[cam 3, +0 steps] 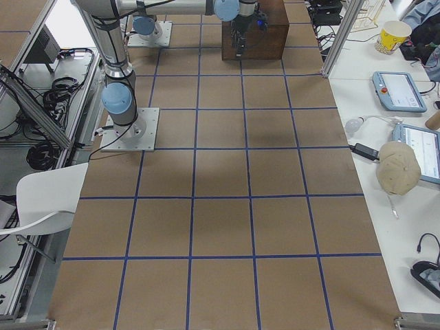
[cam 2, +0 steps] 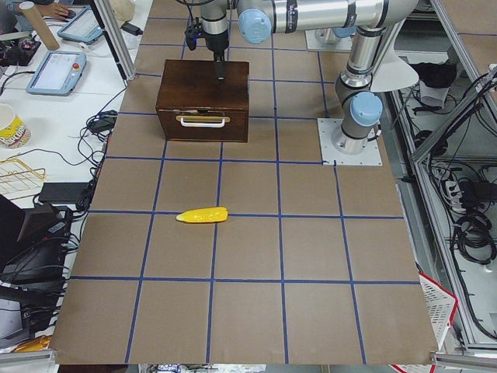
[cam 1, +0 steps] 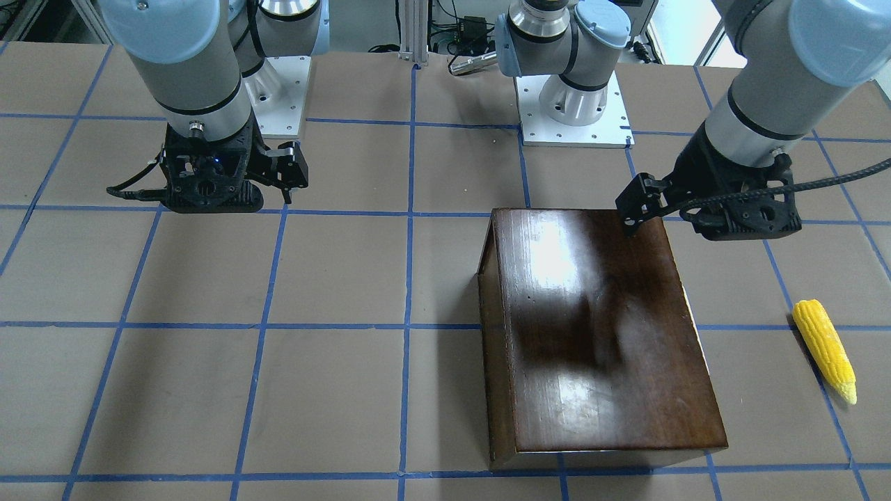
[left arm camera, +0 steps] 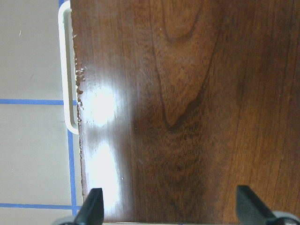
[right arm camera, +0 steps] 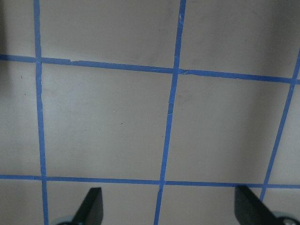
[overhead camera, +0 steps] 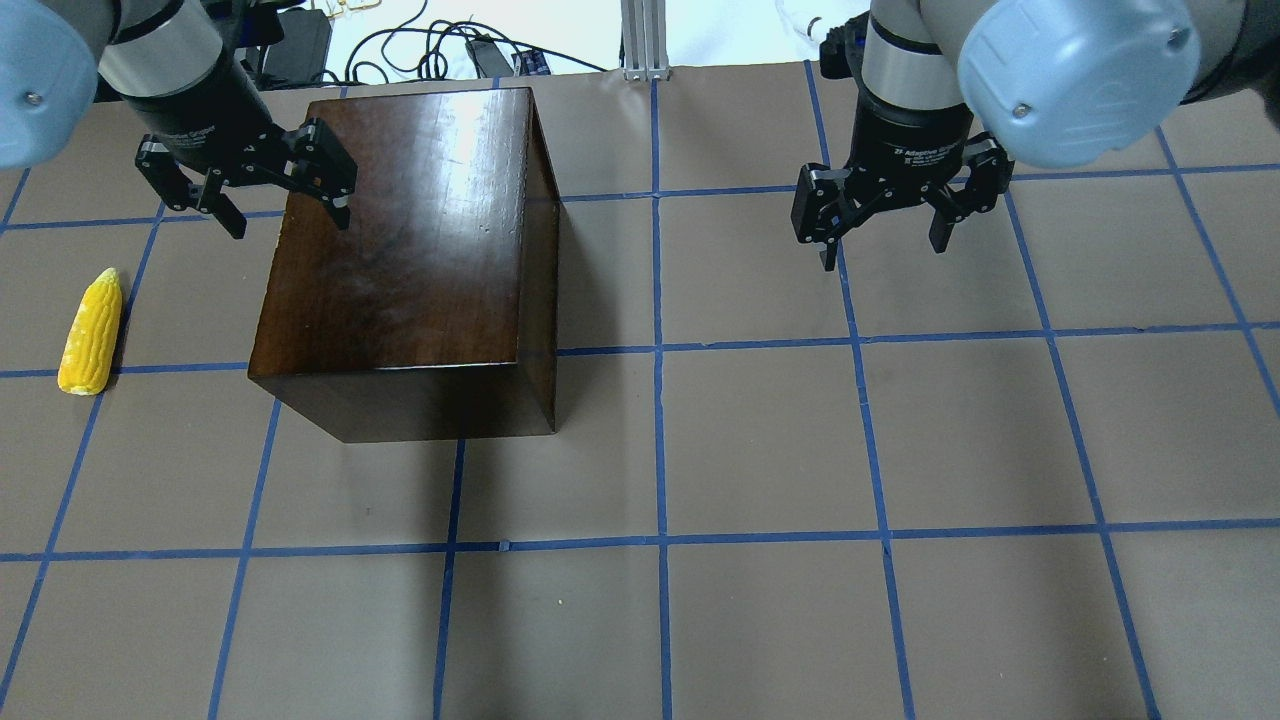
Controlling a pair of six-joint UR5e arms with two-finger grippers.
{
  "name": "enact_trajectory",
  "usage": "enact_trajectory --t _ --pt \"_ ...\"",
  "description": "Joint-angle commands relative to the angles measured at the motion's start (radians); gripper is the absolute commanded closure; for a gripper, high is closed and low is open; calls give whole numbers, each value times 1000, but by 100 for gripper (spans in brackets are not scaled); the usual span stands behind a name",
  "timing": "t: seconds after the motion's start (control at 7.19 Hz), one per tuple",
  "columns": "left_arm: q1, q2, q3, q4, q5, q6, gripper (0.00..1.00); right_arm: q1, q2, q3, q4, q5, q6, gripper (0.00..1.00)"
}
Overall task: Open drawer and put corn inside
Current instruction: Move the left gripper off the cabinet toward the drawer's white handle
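Approach stage: the drawer (cam 2: 203, 124) sits shut in the box (overhead camera: 400, 260), its pale pull (left arm camera: 63, 70) at the upper left of the left wrist view. The left claw (overhead camera: 287, 210) hovers over the box top, upper left of the overhead view, spread wide and empty. The right claw (overhead camera: 883, 245), upper right, is equally wide and empty above the bench (overhead camera: 760, 440). The corn (overhead camera: 90, 332) lies at the left edge, apart from the box. Next, I judge, the left claw must drop beside the front and close on the pull.
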Motion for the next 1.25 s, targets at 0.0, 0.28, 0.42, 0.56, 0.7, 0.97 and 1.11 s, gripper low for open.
enact_trajectory --t 0.0,0.28,0.42,0.56,0.7,0.97,1.11 --pt "103 -3 0 -5 -3 62 0 0 0 0 0 0 0 0" --pt "229 -9 2 1 -115 257 0 0 0 0 0 2 0 0" --pt "293 -24 15 2 -117 344 0 0 0 0 0 0 0 0" --pt "341 -43 18 5 -117 460 0 0 0 0 0 0 0 0" --pt "379 -60 19 16 -117 525 0 0 0 0 0 0 0 0" --pt "436 -134 11 51 -236 627 0 0 0 0 0 0 -1 0" --pt "437 -173 8 97 -236 630 0 0 0 0 0 2 0 0"
